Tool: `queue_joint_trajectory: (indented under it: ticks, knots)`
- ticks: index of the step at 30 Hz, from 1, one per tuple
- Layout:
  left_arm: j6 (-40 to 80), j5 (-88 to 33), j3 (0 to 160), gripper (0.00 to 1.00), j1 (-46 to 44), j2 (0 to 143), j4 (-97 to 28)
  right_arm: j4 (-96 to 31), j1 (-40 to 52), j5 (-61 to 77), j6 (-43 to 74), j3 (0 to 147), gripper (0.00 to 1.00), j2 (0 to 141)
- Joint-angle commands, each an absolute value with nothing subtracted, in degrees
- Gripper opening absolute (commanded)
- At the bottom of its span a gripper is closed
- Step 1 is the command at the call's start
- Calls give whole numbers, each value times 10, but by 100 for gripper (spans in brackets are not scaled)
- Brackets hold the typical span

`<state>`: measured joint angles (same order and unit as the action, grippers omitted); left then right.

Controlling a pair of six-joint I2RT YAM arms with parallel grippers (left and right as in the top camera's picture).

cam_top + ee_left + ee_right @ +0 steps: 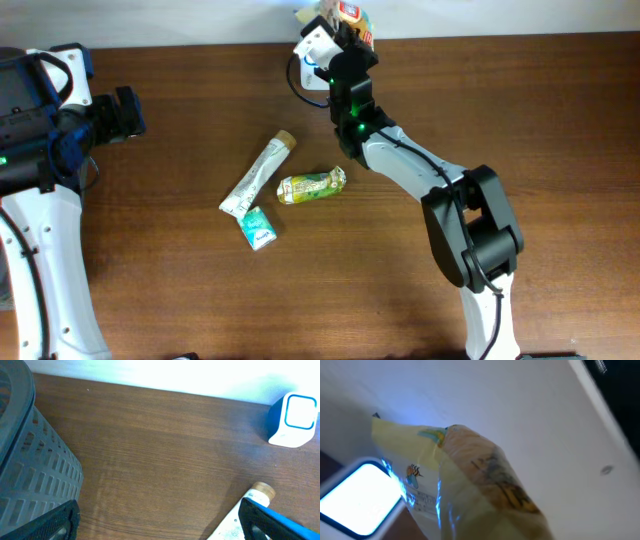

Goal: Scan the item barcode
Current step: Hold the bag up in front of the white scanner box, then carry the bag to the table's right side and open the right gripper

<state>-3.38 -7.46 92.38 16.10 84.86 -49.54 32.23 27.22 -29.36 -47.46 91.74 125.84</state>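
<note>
Item under examination: the yellow packet (470,477), held up at the top centre of the overhead frame (352,14), just beside the scanner (318,45). In the right wrist view the packet fills the middle of the frame, with the scanner's lit window (360,497) at the lower left and blue light falling along the packet's near edge. The right gripper (345,30) has its jaws pressed together on the packet. Small print shows on the lit face, but no barcode can be made out, and whether a read has registered cannot be told. Assessment: pick-up and presentation appear done; confirmation of the scan and disposal of the packet appear outstanding. Three further items lie at mid-frame on the table (500,90): a white tube (258,175), a green-yellow packet (312,185) and a small green packet (258,228), the last touching the tube's lower end; none is in hand. The left gripper (128,110), at the left edge, stands with jaws spread wide and empty. A grey basket (30,475) occupies the left of its wrist view.
</note>
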Motion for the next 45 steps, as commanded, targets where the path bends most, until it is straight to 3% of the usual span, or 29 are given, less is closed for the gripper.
queue_joint_trajectory:
  ticks: [1, 7, 26, 30, 34, 37, 38, 43, 45]
  knots:
    - [-35, -75, 926, 99, 163, 846, -494, 346, 275, -316, -601, 929, 4, 1273]
    - [-35, -75, 926, 99, 163, 846, -494, 450, 275, -283, -712, 929, 4, 1321]
    - [-35, -75, 926, 99, 163, 846, -494, 534, 276, -321, -714, 929, 4, 1354]
    - [-35, -75, 926, 99, 163, 846, -494, 630, 303, -322, -795, 929, 4, 1347]
    - [-34, -75, 926, 99, 163, 846, -494, 612, 319, -349, -799, 927, 4, 1284]
    - [-35, -75, 926, 99, 163, 846, -494, 455, 325, -359, -779, 921, 4, 1211]
    - [-35, -75, 926, 99, 163, 846, -494, 329, 331, -356, -725, 921, 4, 1164]
    - [-35, -75, 926, 99, 163, 846, -494, -94, 340, -170, -374, 922, 4, 943]
    - [-35, -75, 926, 99, 163, 846, -494, -248, 316, -75, -161, 922, 4, 852]
